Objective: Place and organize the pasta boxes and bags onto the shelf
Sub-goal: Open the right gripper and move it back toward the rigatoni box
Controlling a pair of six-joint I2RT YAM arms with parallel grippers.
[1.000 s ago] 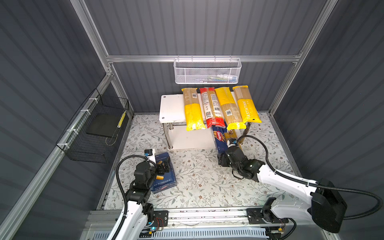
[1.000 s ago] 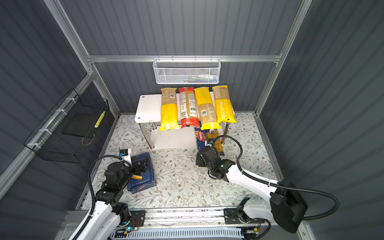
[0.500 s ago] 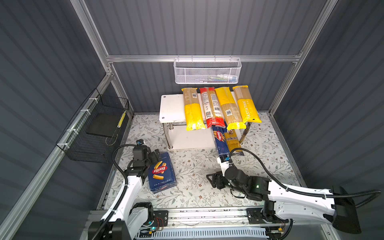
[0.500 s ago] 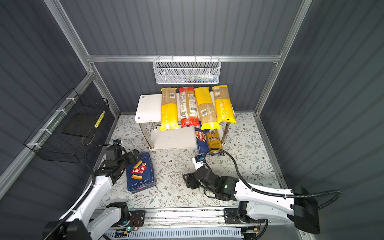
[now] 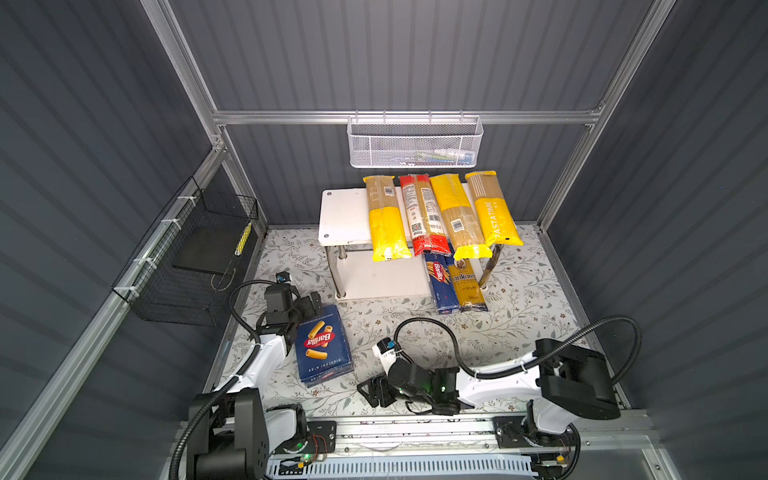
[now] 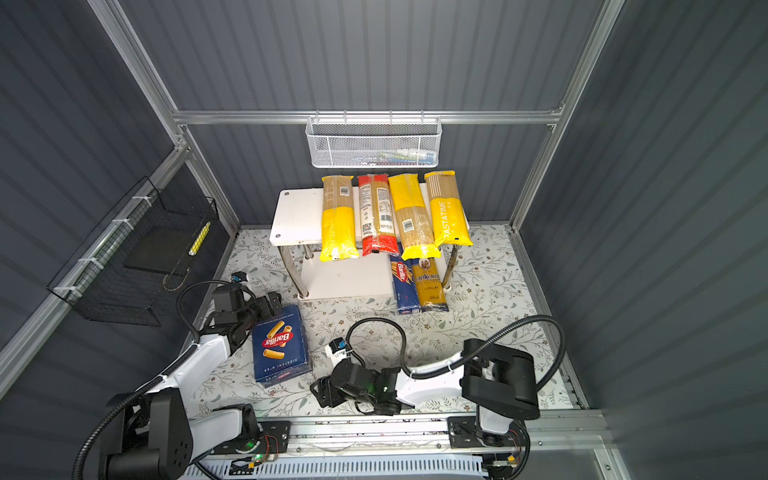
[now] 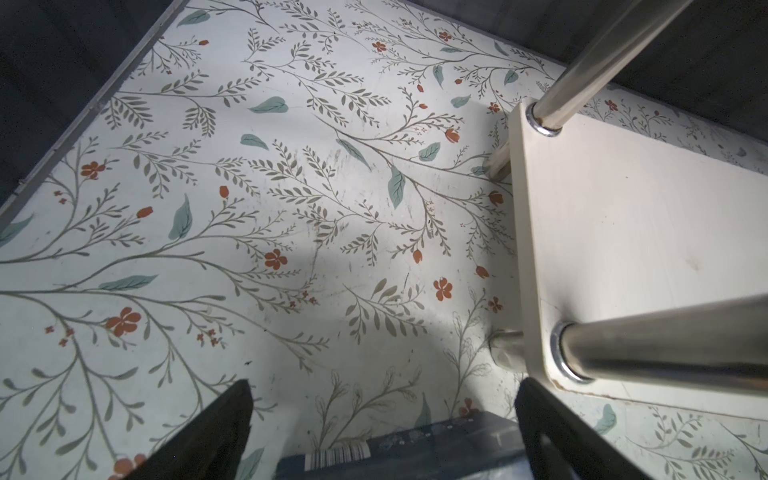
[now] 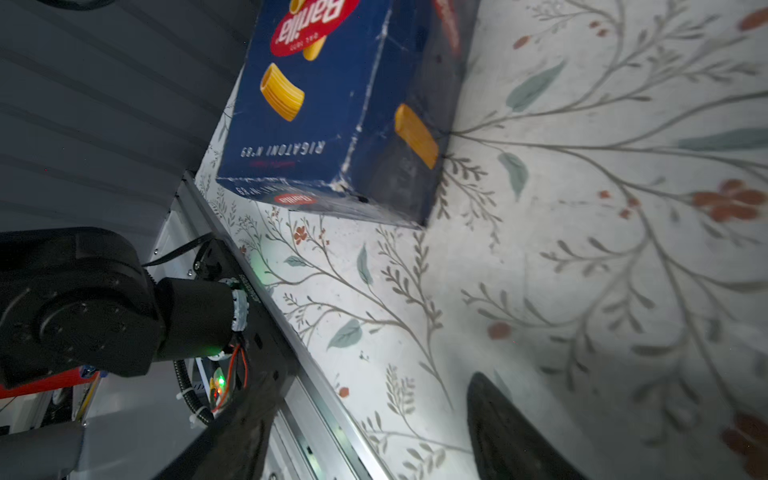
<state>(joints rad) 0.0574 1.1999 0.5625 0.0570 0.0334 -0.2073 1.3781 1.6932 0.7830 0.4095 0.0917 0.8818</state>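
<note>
The rigatoni box [image 5: 324, 351] lies flat on the flowered table [image 5: 519, 299], near the left front leg of the shelf [image 5: 345, 216] and not yet on it. The left gripper [image 5: 308, 306] stands spread at the box's far end. In the wrist view the box edge sits between its fingers [image 7: 216, 432], though I cannot tell whether they touch it. The right gripper [image 5: 376, 390] hangs spread and empty near the box's near right corner.

Risks, as I judge them:
- A pinch at one end of so wide a box could let it swing or slip on the lift.
- The chrome leg [image 7: 665, 349] is close and could be struck.
- The four bags [image 5: 424, 216] overhang the top tier's front edge, so a nudge while filling the bare left part could tip them off.

The spaghetti box [image 5: 440, 282] and the navy-and-yellow bag [image 5: 467, 284] stick out from the lower tier.

Readable: "Barilla" and "RIGATONI n°89" on the wide box, "Barilla" on the narrow one, "PASTATIME" and "ankara" on two bags; the print on the barcode labels is too small
</note>
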